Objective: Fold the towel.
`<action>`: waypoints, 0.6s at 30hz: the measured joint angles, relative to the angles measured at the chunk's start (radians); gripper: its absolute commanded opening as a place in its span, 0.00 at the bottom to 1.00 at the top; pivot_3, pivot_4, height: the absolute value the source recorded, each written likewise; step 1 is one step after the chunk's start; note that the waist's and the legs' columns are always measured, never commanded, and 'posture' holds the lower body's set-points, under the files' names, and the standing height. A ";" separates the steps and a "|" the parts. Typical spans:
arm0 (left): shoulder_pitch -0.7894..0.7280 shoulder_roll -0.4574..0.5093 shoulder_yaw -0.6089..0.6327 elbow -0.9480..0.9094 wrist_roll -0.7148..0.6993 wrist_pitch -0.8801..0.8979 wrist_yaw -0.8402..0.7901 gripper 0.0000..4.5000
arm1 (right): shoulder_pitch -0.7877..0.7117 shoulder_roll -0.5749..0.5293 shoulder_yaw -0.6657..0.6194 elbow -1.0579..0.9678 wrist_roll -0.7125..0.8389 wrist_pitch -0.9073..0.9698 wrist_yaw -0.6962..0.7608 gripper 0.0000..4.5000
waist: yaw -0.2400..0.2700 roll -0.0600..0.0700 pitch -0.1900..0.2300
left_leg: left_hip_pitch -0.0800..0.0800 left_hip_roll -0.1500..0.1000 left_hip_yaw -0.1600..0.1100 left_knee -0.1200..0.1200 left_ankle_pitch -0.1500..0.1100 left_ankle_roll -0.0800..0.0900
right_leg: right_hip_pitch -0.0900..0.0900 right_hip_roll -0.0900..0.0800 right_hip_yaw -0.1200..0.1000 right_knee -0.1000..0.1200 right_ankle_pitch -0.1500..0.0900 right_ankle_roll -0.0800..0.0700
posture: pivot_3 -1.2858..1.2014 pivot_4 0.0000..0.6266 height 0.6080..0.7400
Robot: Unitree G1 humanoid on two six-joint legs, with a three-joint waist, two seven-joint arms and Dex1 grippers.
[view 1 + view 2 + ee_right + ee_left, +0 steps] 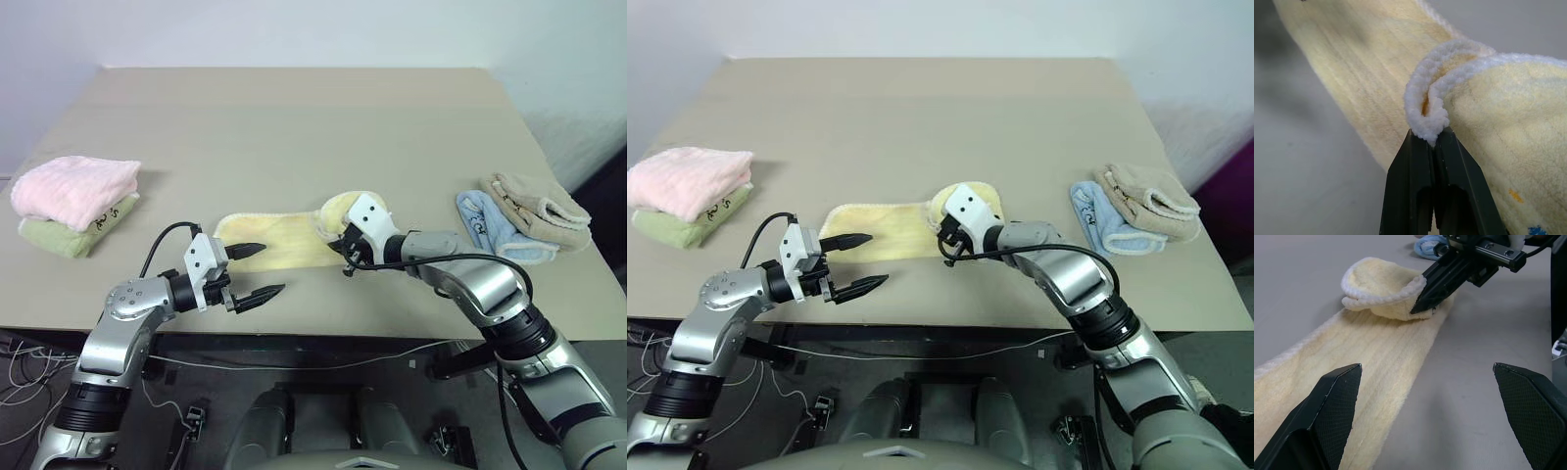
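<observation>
The pale yellow towel (274,241) lies stretched along the front of the table (294,127). Its right end is lifted and curled back over itself toward the left. My right gripper (340,251) is shut on the hem of that curled end, and the right wrist view shows the white edge (1429,122) pinched between the fingertips. My left gripper (265,270) stands open just in front of the towel's left end, one finger over the cloth and one off its near side, with nothing between them. In the left wrist view the open fingers (1334,396) frame the towel (1376,357).
A pink folded towel (73,188) sits on a green one (64,238) at the left edge. A light blue folded towel (482,223) and a beige one (539,211) lie at the right. The table's front edge (343,333) runs just below both grippers.
</observation>
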 measured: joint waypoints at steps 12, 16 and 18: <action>0.076 -0.054 0.134 -0.085 -0.156 0.117 0.133 1.00 | 0.079 -0.005 -0.234 -0.132 0.090 0.022 0.084 0.55 | 0.001 0.000 0.000 | 0.000 0.000 0.000 0.000 0.000 0.000 | 0.000 0.000 0.000 0.000 0.000 0.000 | 0.52 0.24 1.00; 0.107 -0.118 0.205 -0.144 -0.257 0.215 0.264 1.00 | 0.046 0.009 -0.295 -0.035 0.081 -0.028 0.082 0.31 | -0.001 0.000 0.000 | 0.000 0.000 0.000 0.000 0.000 0.000 | 0.000 0.000 0.000 0.000 0.000 0.000 | 0.52 0.24 1.00; 0.133 -0.160 0.235 -0.180 -0.334 0.292 0.350 1.00 | 0.021 0.047 -0.297 0.074 0.050 -0.099 0.088 0.14 | -0.005 0.000 0.000 | 0.001 0.000 0.000 0.000 0.000 0.000 | 0.000 0.000 0.000 0.000 0.000 0.000 | 0.52 0.24 1.00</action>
